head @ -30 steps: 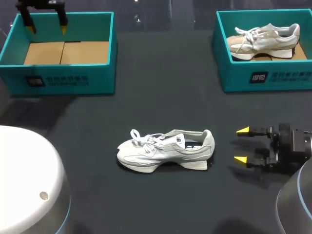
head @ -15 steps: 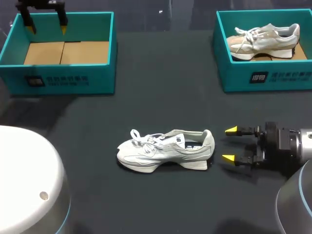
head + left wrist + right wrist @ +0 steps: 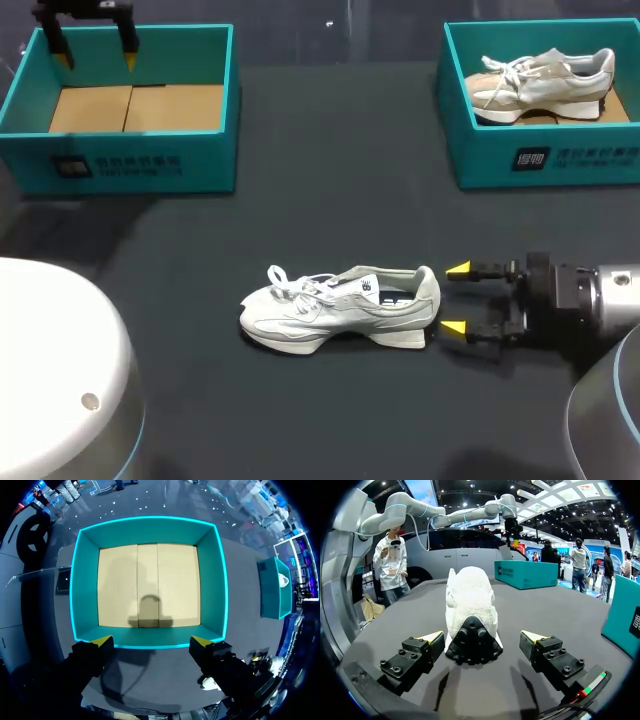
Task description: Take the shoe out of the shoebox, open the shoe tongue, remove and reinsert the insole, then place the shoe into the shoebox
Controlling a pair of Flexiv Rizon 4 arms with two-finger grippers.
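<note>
The empty teal shoebox [image 3: 130, 160], white print on its front wall, sits at the table's far left below the left gripper [image 3: 97, 58], whose fingers stand apart. The white sneaker [image 3: 340, 308] rests mid-table. The right gripper [image 3: 456, 299], fingers spread, has come closer and is now just behind the heel.

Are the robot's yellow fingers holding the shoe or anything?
Nothing is held. The right gripper is open behind the heel of the white lace-up sneaker, not touching it. The left gripper hangs open over the empty teal cardboard shoebox.
</note>
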